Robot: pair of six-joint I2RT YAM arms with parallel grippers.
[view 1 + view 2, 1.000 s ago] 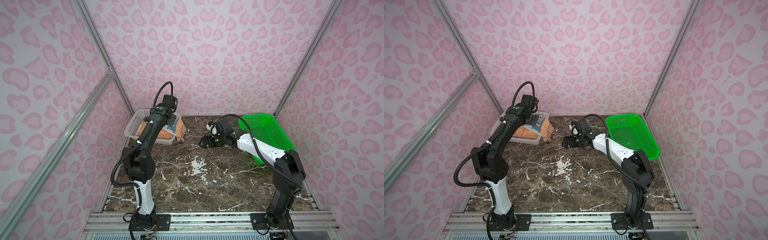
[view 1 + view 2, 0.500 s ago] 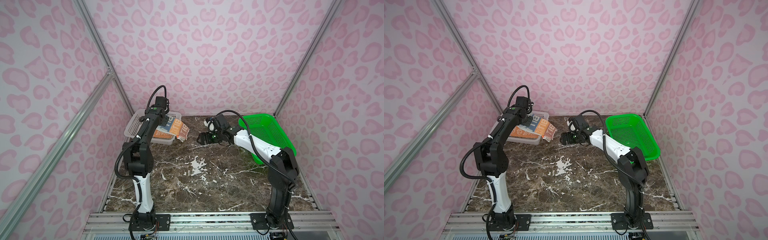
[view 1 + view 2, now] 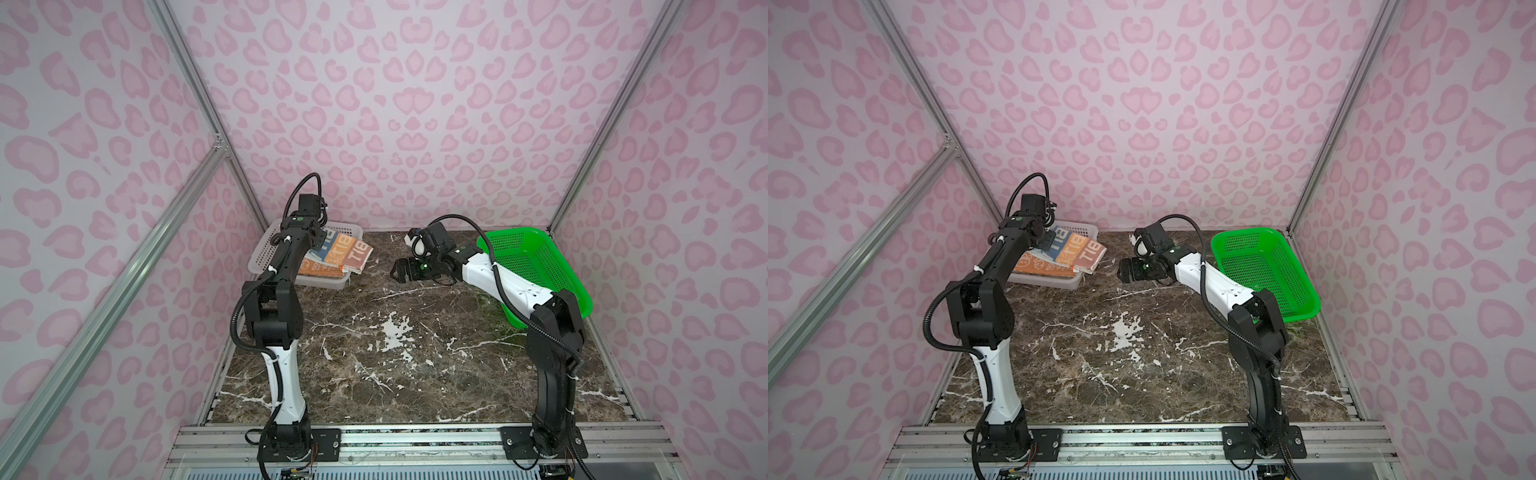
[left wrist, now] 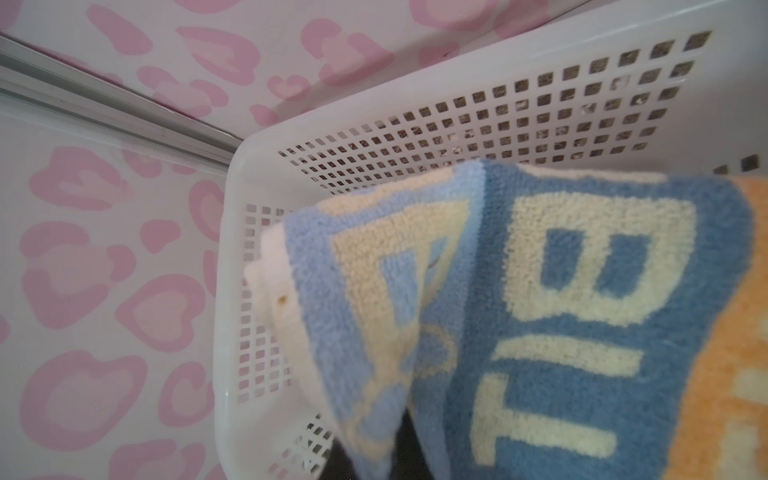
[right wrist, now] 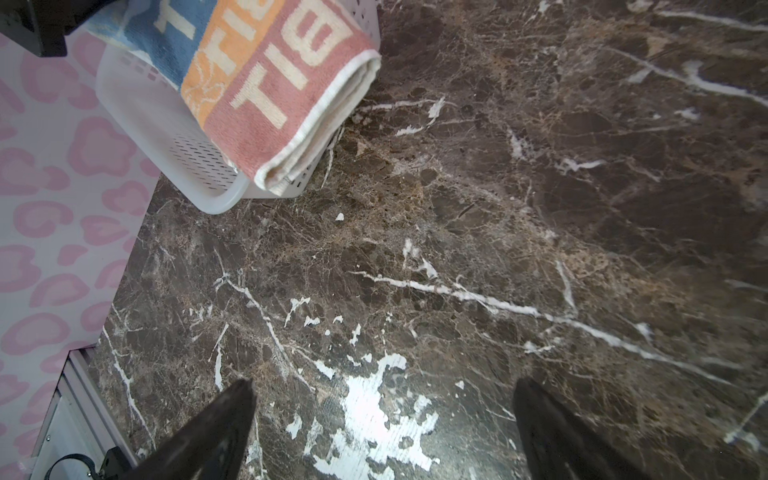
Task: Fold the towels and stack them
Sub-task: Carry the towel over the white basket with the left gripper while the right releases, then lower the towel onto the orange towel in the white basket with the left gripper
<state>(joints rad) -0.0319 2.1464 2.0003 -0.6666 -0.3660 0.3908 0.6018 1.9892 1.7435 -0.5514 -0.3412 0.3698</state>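
Nearest, the aluminium rail (image 3: 415, 442) carries both arm bases; beyond it lies the brown marble tabletop (image 3: 374, 374), veined in white. Farther back, near the middle, the right gripper (image 3: 394, 273) hovers over the marble with its jaws spread wide and nothing between them. Its wrist view shows two dark fingers (image 5: 216, 428) apart above bare stone; it points towards the white basket (image 3: 264, 249) and stands clear of it. The green basket (image 3: 536, 257) sits at the back right, behind that arm.

At the back left the left gripper (image 3: 318, 240) reaches down over the white basket, clamped tight on one end of the lettered towel (image 3: 349, 254) — a folded cloth in blue, orange and pink bands with cream block letters; its own wrist view is partly filled by that cloth, which hides most of the fingers. The towel's free end juts past the basket's rim, above the marble. Under it, inside the basket, lies an orange towel (image 3: 318, 269) — partly covered.
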